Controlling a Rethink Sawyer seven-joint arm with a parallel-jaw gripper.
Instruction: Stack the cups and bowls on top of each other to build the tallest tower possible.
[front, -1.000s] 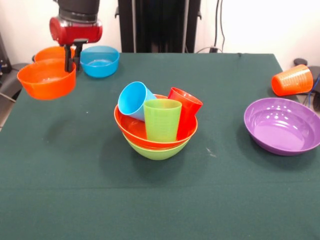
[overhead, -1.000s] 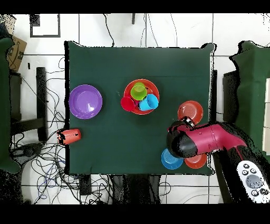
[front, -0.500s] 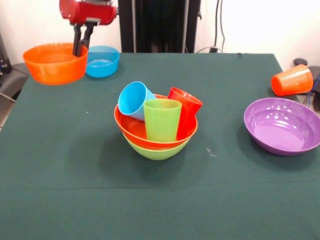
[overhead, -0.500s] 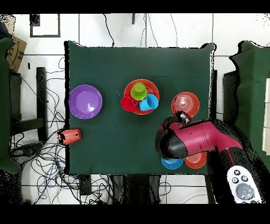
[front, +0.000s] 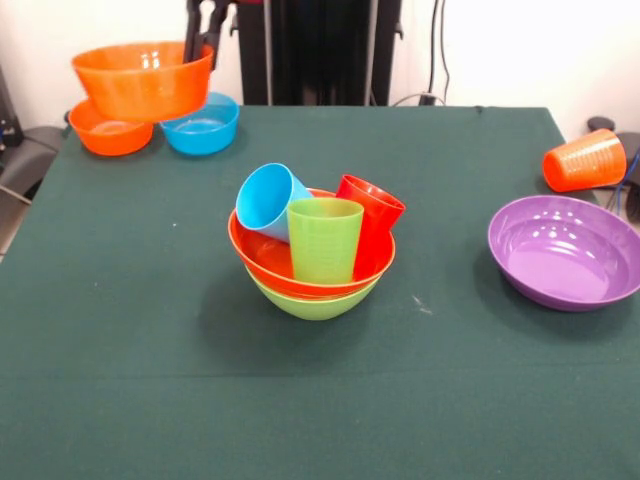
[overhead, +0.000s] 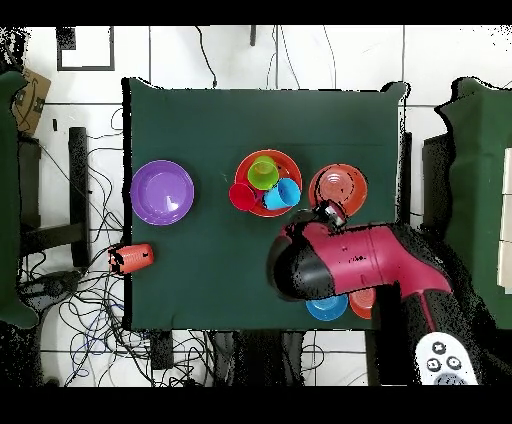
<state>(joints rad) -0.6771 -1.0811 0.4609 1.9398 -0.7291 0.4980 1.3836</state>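
Front view low, overhead straight down; both share table (front: 150, 400).

The desk (front: 150, 400) carries a dark green cloth covering its full top. In the overhead view the desk (overhead: 200, 120) stands on a white tiled floor (overhead: 300, 55). Loose black cables (overhead: 75, 300) lie tangled on the floor beside one desk edge. A cardboard box (overhead: 35, 95) sits near one corner. A black upright column (front: 320, 50) stands behind the desk against a white wall (front: 500, 50).
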